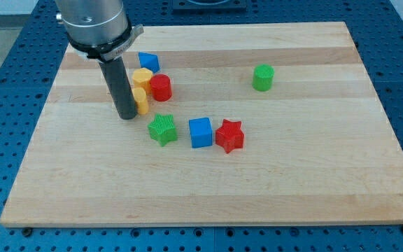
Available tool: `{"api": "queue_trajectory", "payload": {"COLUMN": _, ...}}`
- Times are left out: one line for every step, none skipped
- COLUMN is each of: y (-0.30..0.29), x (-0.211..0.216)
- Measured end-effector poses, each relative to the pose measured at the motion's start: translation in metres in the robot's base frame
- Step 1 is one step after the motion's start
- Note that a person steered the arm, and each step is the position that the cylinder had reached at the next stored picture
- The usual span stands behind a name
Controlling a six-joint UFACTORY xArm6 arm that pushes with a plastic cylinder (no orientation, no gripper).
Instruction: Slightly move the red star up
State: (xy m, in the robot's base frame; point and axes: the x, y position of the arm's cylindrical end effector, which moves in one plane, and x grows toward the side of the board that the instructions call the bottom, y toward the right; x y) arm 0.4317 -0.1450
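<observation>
The red star (229,136) lay flat on the wooden board (313,182), a little below the board's middle and slightly toward the view's right of centre. Just to its left, touching or very nearly touching it, sat the blue cube (201,132). Further left along the same row, a small gap away from the cube, was the green star (163,129).

Above that row, toward the view's upper left, a tight cluster of blocks stood together. The red cylinder (161,88) was at the cluster's right side, touching a yellow block (142,77) with a rounded shape I could not make out fully. A second yellow block (140,100) sat just below it, partly hidden. A blue block (147,61), angular and perhaps a triangle or wedge, was at the top of the cluster.

My tip (126,115) rested on the board at the left edge of that cluster, touching or just beside the lower yellow block. It was well apart from the red star, off to the star's upper left, with the green star and blue cube lying between them. There were no fingers on this arm, only the plain dark rod, and it had hold of nothing.

A green cylinder (263,77) stood alone toward the view's upper right, well apart from everything else.
</observation>
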Motion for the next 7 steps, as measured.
{"api": "queue_trajectory", "payload": {"y": 0.001, "x": -0.011}}
{"api": "queue_trajectory", "payload": {"y": 0.001, "x": 0.011}}
{"api": "queue_trajectory", "payload": {"y": 0.001, "x": 0.06}}
{"api": "queue_trajectory", "payload": {"y": 0.017, "x": 0.091}}
{"api": "queue_trajectory", "payload": {"y": 0.072, "x": 0.104}}
{"api": "queue_trajectory", "payload": {"y": 0.134, "x": 0.105}}
{"api": "queue_trajectory", "payload": {"y": 0.179, "x": 0.103}}
